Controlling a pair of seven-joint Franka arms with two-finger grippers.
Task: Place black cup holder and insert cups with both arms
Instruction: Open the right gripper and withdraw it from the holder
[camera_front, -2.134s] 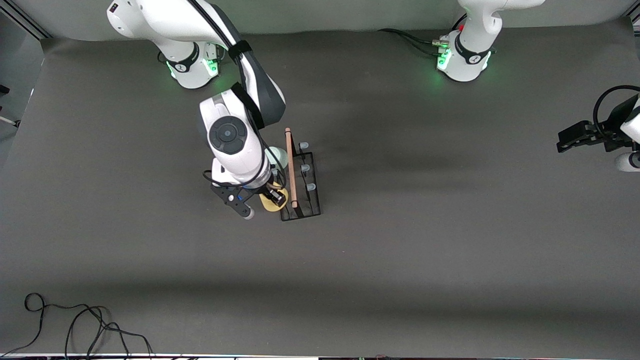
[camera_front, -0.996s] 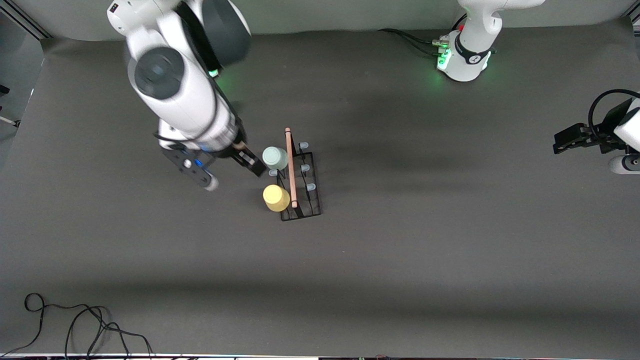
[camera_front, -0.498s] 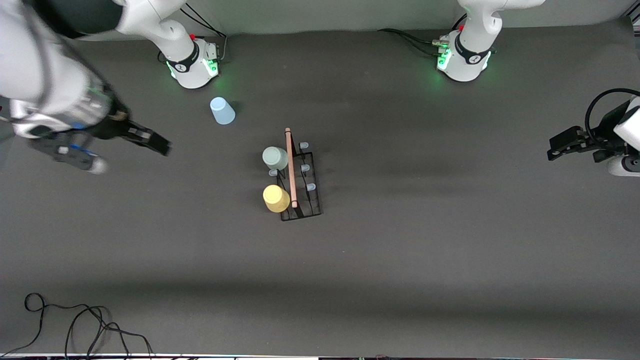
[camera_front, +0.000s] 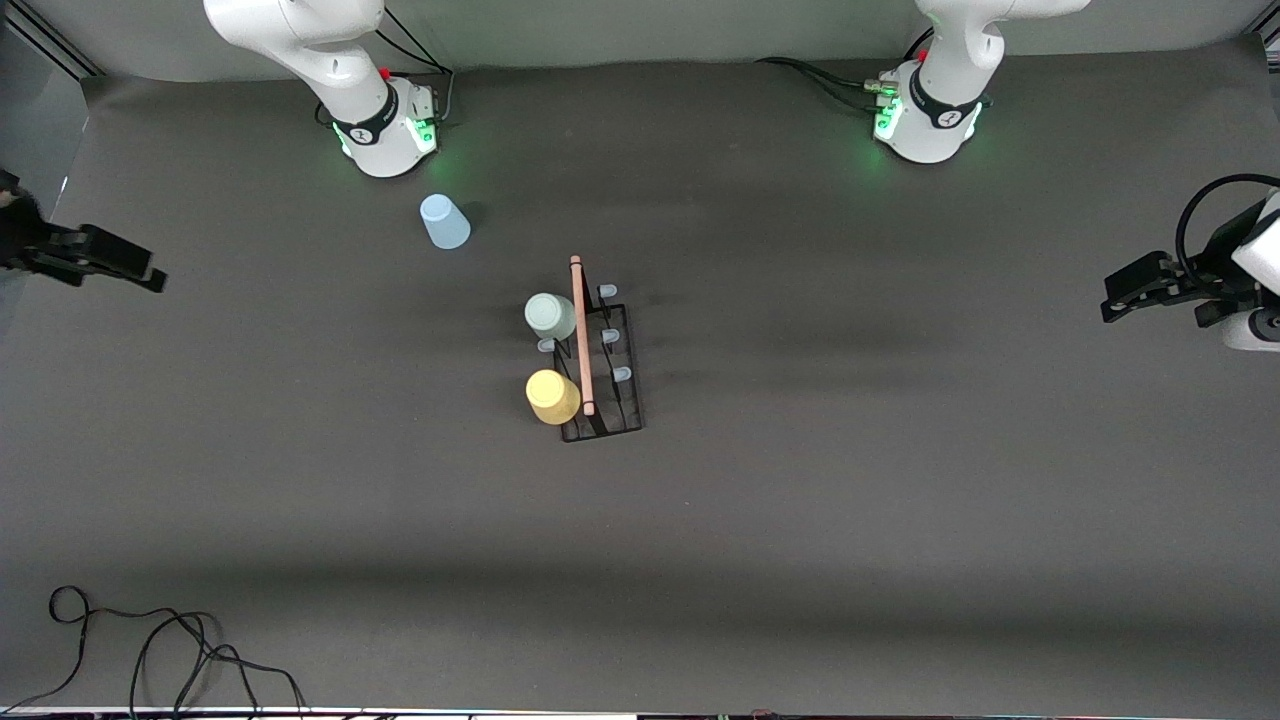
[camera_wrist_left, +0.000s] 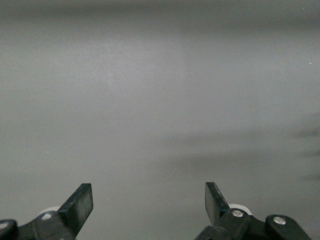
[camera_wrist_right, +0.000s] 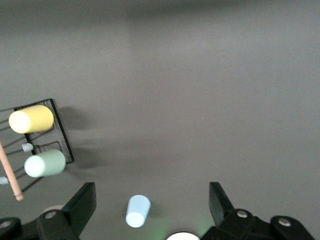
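The black cup holder (camera_front: 612, 395) stands mid-table with its wooden handle (camera_front: 580, 335) on top. The pale green cup (camera_front: 550, 316) and the yellow cup (camera_front: 553, 396) sit on pegs on its side toward the right arm's end. The light blue cup (camera_front: 444, 221) stands upside down on the table near the right arm's base. My right gripper (camera_front: 145, 275) is open and empty over the table's edge at the right arm's end. Its wrist view (camera_wrist_right: 151, 192) shows the blue cup (camera_wrist_right: 137, 210), yellow cup (camera_wrist_right: 31, 119), green cup (camera_wrist_right: 45, 163) and rack (camera_wrist_right: 62, 135). My left gripper (camera_front: 1112, 300) waits open and empty (camera_wrist_left: 149, 200) over bare table.
The right arm's base (camera_front: 385, 130) and the left arm's base (camera_front: 930, 120) stand along the table's edge farthest from the front camera. A black cable (camera_front: 150, 650) lies at the near corner at the right arm's end.
My right gripper let go of the yellow cup on its peg, then lifted and swung away to the table's edge at the right arm's end, uncovering the blue cup. The left arm barely moved.
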